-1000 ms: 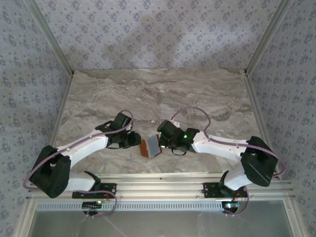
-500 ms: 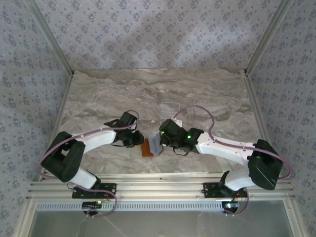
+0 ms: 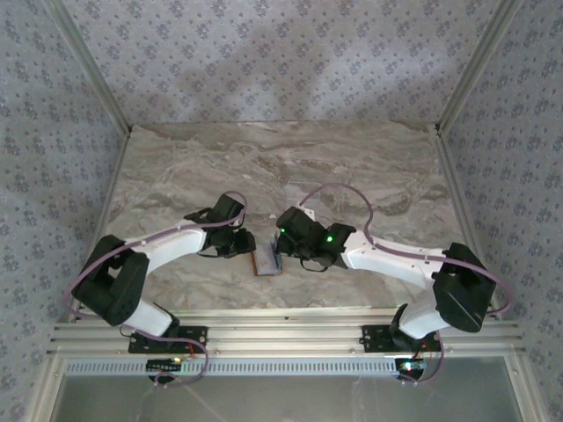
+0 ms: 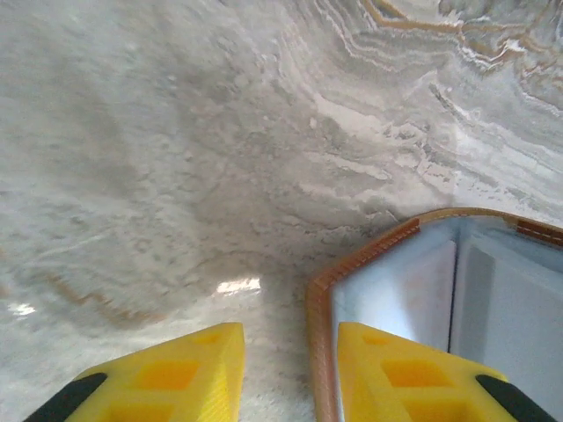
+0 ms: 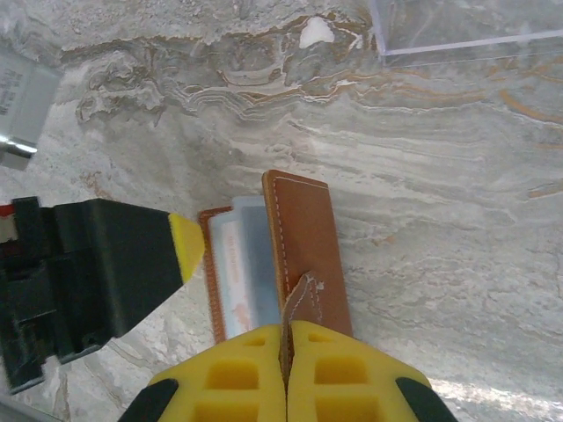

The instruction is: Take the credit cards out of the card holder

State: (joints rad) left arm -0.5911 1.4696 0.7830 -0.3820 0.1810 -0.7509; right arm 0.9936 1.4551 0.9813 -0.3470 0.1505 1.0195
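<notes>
Left hand [image 4: 286,338] has closed in, fingers [image 4: 176,374] apart astride the card holder [image 5: 308,237]; right hand [image 5: 286,332], clamped on its tab [image 5: 300,294], could slip and let it shut.

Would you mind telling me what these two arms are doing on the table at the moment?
The right gripper is shut on the little tab of a brown wallet and holds its flap open on the marble table. The left gripper is open, with one finger outside the wallet's other edge and one over the lining. A pale card sits inside the wallet, and no card is out yet. A clear tray lies farther back.
</notes>
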